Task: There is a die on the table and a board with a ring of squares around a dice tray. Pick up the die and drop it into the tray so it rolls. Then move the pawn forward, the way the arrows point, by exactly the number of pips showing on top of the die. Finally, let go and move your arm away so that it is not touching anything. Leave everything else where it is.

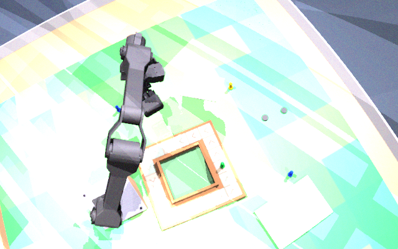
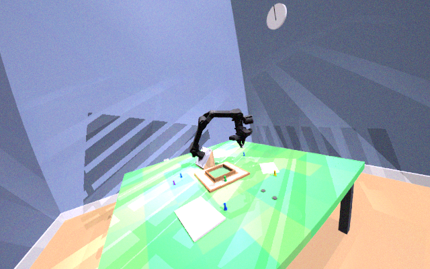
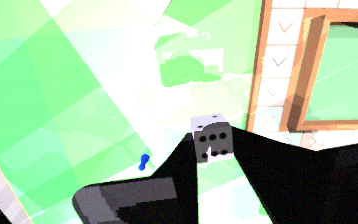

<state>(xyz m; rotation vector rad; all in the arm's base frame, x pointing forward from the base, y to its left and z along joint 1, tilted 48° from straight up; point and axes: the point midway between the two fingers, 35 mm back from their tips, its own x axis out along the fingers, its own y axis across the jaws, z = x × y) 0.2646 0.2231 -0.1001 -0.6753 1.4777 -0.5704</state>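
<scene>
My gripper (image 3: 209, 134) (image 2: 241, 146) is shut on the white die (image 3: 213, 141), which is held above the table, to the side of the board. A side face with six pips shows in the wrist view; the fingers partly shade it. The top view shows neither fingertips nor die, as the arm covers them. The board (image 1: 165, 218) (image 2: 208, 187) (image 3: 279, 47) has arrowed squares around the raised, empty dice tray (image 1: 165, 183) (image 3: 312, 65). A green pawn (image 1: 222, 165) (image 2: 225, 178) stands on the board beside the tray, on the side away from the gripper.
A blue pawn (image 1: 117, 109) (image 2: 244, 154) (image 3: 143, 162) stands near the gripper. A yellow pawn (image 1: 231, 86) (image 2: 275, 173), two grey discs (image 1: 265, 117) (image 2: 263, 190), another blue pawn (image 1: 290, 174) (image 2: 225, 206) and a large white panel (image 1: 295, 211) (image 2: 199, 218) lie beyond the board.
</scene>
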